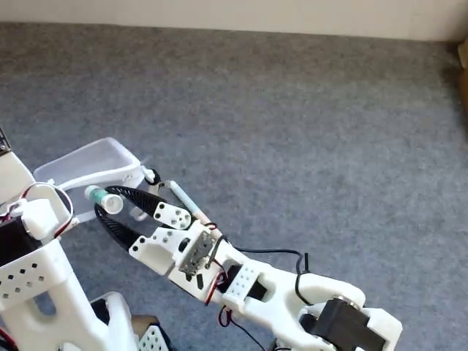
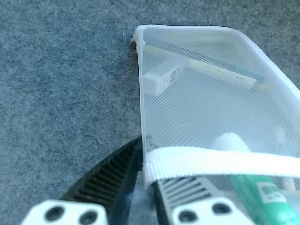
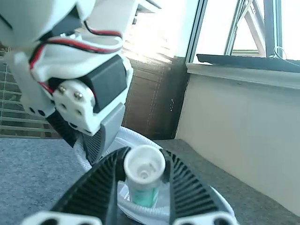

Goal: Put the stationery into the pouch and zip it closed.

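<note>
A translucent mesh pouch (image 1: 91, 162) lies at the left of the grey carpet, its mouth held up. My left gripper (image 2: 143, 154) is shut on the pouch's white zip edge (image 2: 220, 161). Inside the pouch (image 2: 211, 108) lie a small white eraser (image 2: 161, 77) and a long pale stick (image 2: 222, 72). My right gripper (image 1: 106, 206) is shut on a green tube with a white cap (image 1: 102, 197), right at the pouch mouth. In the right wrist view the tube (image 3: 143, 173) sits between the black fingers (image 3: 105, 180), above the pouch rim (image 3: 140, 213), with the left gripper (image 3: 93, 140) just behind.
A pale blue pen (image 1: 181, 197) lies on the carpet beside the right gripper's fingers. The left arm (image 1: 36, 278) stands at the lower left. Open carpet (image 1: 314, 131) stretches to the right and back, up to a pale wall (image 1: 219, 14).
</note>
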`<state>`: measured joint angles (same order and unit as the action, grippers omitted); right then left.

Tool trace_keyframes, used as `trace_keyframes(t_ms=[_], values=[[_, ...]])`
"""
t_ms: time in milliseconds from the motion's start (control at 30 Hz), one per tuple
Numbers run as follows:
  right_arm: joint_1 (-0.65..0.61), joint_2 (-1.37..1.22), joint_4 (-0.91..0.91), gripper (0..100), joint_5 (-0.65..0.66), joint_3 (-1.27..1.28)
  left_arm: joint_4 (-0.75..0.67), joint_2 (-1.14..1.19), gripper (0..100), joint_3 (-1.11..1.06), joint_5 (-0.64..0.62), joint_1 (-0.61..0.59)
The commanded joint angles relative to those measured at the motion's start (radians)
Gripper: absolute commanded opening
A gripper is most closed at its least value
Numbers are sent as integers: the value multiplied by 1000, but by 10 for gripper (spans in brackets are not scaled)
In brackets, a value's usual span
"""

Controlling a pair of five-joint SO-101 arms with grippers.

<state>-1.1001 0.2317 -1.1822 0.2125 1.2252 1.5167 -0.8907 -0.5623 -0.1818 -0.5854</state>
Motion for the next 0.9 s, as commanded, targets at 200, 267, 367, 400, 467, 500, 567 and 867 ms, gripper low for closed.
trace_keyframes(t_ms=[200,267,367,400,467,500,567,867], values=[[-13,7,-21,172,12,7,2,-2,6,4,9,-16],[-13,7,-21,172,12,7,2,-2,6,2,9,-16],[-13,7,-21,172,12,7,2,-2,6,2,9,-16],[-13,7,-21,172,12,7,2,-2,6,1,9,-18],[-13,7,-21,172,12,7,2,-2,6,1,9,-19],[-13,7,-21,172,12,7,2,-2,6,1,9,-19],[-13,7,-24,172,12,7,2,-2,6,1,9,-16],[73,62,70,155,-9,-24,2,-2,6,1,8,-15]])
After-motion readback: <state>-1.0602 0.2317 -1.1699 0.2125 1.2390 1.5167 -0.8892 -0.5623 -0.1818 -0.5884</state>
